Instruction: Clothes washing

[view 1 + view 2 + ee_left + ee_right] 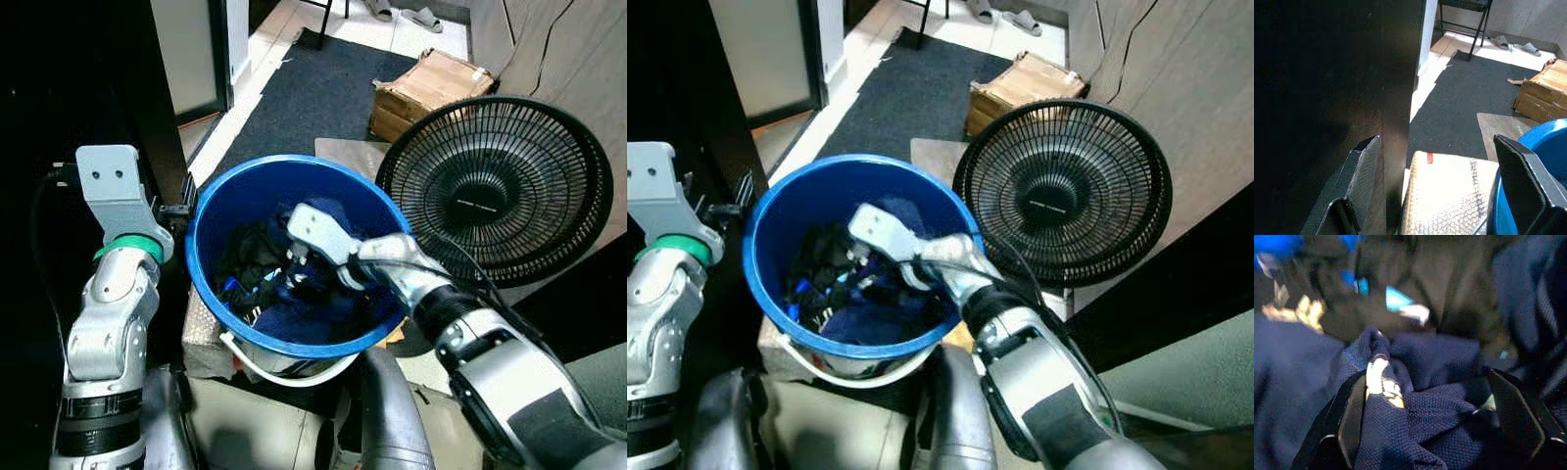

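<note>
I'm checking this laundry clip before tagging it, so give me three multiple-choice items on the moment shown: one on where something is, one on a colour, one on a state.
1. Where is the right gripper?
A. Down inside the bucket, among the clothes
B. Resting on the fan
C. On the cardboard box

2. What colour is the bucket?
A. Red
B. Blue
C. White

3. How do the left gripper fingers stand?
A. Clamped on the bucket's rim
B. Holding a garment
C. Spread apart with nothing between them

Answers:
1. A: in the head views the right arm reaches over the rim, and the right wrist view shows its fingers either side of navy cloth.
2. B: its wall and rim are bright blue, beside the black fan.
3. C: in the left wrist view the two fingers stand wide apart beside the bucket, gripping nothing.
</note>
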Available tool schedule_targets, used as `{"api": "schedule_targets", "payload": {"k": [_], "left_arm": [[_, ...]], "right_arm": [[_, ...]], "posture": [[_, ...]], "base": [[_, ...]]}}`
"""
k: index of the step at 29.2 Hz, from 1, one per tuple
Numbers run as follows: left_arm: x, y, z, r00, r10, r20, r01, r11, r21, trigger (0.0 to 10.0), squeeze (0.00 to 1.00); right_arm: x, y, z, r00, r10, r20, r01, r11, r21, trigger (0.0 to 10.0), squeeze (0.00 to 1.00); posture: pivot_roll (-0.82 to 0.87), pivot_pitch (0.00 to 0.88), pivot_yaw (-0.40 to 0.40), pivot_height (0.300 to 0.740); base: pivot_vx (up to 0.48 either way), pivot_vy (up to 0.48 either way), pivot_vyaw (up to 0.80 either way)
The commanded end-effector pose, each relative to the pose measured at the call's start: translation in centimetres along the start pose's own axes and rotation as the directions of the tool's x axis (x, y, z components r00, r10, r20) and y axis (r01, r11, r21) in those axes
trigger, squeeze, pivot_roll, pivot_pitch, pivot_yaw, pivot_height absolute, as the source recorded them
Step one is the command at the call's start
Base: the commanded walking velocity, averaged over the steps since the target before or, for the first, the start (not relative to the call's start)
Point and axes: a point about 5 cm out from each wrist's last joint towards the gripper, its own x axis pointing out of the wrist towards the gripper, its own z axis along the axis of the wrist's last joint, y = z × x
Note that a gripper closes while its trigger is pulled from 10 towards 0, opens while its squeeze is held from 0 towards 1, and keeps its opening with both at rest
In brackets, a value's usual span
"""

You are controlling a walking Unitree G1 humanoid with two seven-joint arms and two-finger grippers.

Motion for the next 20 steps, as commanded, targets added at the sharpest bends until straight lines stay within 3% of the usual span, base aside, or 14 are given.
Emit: {"api": "schedule_targets", "payload": {"k": [1, 2, 7, 8, 11, 12, 20], "left_arm": [[0.0, -0.4, -0.6, 0.999, -0.017, -0.028, 0.017, 1.0, -0.007, 10.0, 0.0], [0.0, -0.5, -0.6, 0.999, -0.021, -0.03, 0.021, 1.0, -0.01, 10.0, 0.0], [0.0, -0.8, -0.8, 0.999, -0.033, -0.038, 0.033, 0.999, -0.015, 10.0, 0.0], [0.1, -0.9, -0.7, 0.999, -0.036, -0.038, 0.035, 0.999, -0.016, 10.0, 0.0], [0.1, -0.9, -0.7, 0.999, -0.037, -0.038, 0.036, 0.999, -0.016, 10.0, 0.0], [0.1, -0.8, -0.7, 0.999, -0.036, -0.039, 0.035, 0.999, -0.014, 10.0, 0.0], [0.0, -0.5, -0.7, 0.999, -0.031, -0.043, 0.031, 0.999, -0.006, 10.0, 0.0]], "right_arm": [[-0.1, 0.4, -2.6, 0.996, -0.005, -0.094, 0.007, 1.0, 0.018, 10.0, 1.0], [-0.2, 0.4, -3.4, 0.993, -0.022, -0.115, 0.025, 0.999, 0.025, 10.0, 0.0], [-0.4, 0.4, -4.4, 0.99, -0.054, -0.131, 0.059, 0.998, 0.036, 10.0, 0.0], [-0.2, 0.6, -4.4, 0.991, -0.054, -0.125, 0.06, 0.997, 0.049, 1.7, 0.0], [0.0, 0.8, -4.5, 0.991, -0.054, -0.12, 0.06, 0.997, 0.054, 1.7, 0.0], [0.1, 1.1, -4.5, 0.993, -0.044, -0.111, 0.051, 0.997, 0.063, 0.0, 0.0], [0.4, 1.4, -4.2, 0.997, -0.036, -0.074, 0.043, 0.995, 0.088, 0.0, 0.0]], "posture": [[0.04, 0.142, -0.107, 0.45], [0.03, 0.139, -0.1, 0.45], [0.03, 0.137, -0.093, 0.45], [0.03, 0.137, -0.093, 0.45], [0.04, 0.137, -0.092, 0.45], [0.04, 0.139, -0.09, 0.45], [0.04, 0.15, -0.086, 0.45]], "base": [[0.0, 0.0, 0.0], [0.0, 0.0, 0.0], [0.0, 0.0, 0.0], [0.0, 0.0, 0.0], [0.0, 0.0, 0.0], [0.0, 0.0, 0.0], [0.0, 0.0, 0.0]]}}
